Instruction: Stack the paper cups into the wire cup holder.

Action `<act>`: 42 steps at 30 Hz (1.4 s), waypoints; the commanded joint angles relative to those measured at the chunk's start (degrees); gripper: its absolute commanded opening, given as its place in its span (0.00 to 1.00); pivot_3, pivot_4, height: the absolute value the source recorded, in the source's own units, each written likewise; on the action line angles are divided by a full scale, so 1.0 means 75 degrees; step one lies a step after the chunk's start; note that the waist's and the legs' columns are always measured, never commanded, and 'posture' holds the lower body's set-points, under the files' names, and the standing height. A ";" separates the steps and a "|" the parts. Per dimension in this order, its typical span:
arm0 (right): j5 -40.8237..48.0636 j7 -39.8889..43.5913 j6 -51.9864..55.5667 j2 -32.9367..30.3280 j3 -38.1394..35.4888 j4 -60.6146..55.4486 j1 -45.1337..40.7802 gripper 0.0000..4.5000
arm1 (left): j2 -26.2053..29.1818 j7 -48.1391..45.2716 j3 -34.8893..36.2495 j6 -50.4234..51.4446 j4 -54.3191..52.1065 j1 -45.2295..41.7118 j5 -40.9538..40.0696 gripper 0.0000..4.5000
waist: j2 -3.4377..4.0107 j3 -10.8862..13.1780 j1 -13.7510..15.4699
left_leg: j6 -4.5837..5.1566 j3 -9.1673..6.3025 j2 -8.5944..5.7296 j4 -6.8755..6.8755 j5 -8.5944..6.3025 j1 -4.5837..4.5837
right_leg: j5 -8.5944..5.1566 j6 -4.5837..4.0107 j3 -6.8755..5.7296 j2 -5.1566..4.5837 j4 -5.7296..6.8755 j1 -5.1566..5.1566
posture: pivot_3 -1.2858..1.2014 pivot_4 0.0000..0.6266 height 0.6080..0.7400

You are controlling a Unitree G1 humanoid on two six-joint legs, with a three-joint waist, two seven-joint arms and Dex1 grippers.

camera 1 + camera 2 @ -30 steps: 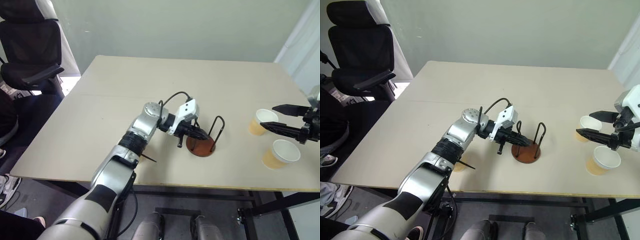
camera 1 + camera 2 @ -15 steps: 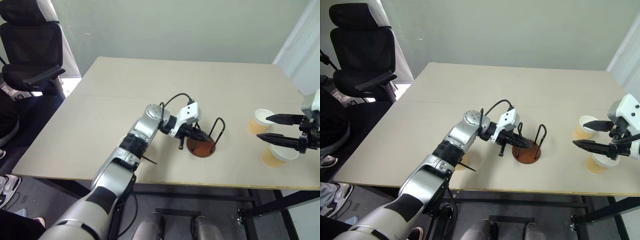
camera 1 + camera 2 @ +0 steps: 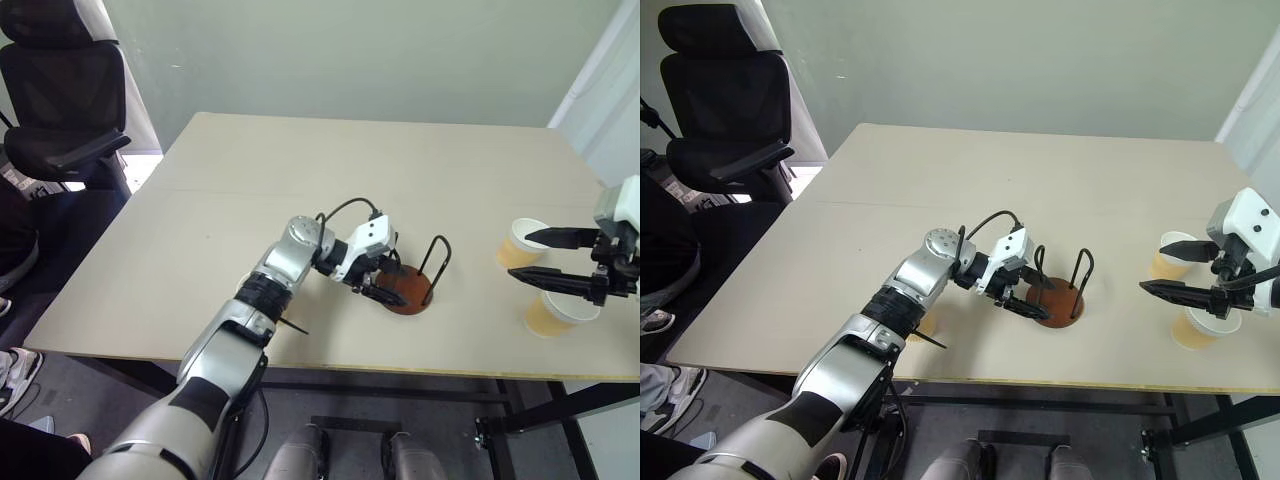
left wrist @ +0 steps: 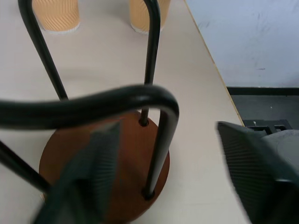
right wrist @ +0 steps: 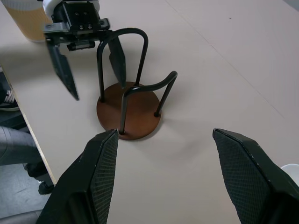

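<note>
Both grippers' fingers spread, left gripper (image 5: 91, 58) straddling the wire cup holder (image 5: 129, 111); no writing legible

Left gripper (image 5: 91, 58) reaches across toward the robot's right, jaws spread; right gripper (image 3: 552, 255) hovers with jaws wide

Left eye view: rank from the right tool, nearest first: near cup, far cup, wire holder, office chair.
1. Near cup, just under the right tool; versus the far cup, too close to call.
2. Far cup, beside its upper finger.
3. Wire holder, mid-table.
4. Office chair, beyond the table's far left corner.
</note>
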 commanded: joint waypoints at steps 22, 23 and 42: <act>-0.0268 -0.0220 -0.0467 -0.0031 0.1077 0.0696 -0.1370 0.73 | 0.1443 0.0137 0.0781 -0.0514 -0.0083 -0.0790 0.0119 0.98 | 0.0000 0.0000 -0.0023 | -0.0003 -0.0002 0.0001 -0.0001 -0.0026 -0.0012 | -0.0004 -0.0001 0.0000 0.0001 -0.0020 -0.0017 | 0.52 0.24 1.00; -0.0427 -0.0231 -0.0626 -0.0027 0.1307 0.0930 -0.1584 0.73 | 0.1500 0.0105 0.0821 -0.0476 -0.0145 -0.0767 0.0087 0.98 | 0.0000 0.0000 -0.0024 | -0.0002 0.0000 0.0001 -0.0001 -0.0026 -0.0015 | -0.0004 -0.0001 0.0000 0.0001 -0.0019 -0.0022 | 0.52 0.24 1.00; -0.4469 0.0702 -0.4143 0.0509 0.4820 0.6456 -0.5021 0.73 | 0.2401 0.0138 0.1649 0.0758 -0.1633 -0.0535 -0.0828 0.98 | 0.0001 0.0000 -0.0042 | 0.0100 -0.0005 0.0017 0.0001 0.0005 -0.0032 | 0.0065 -0.0055 -0.0021 0.0000 -0.0016 -0.0049 | 0.52 0.24 1.00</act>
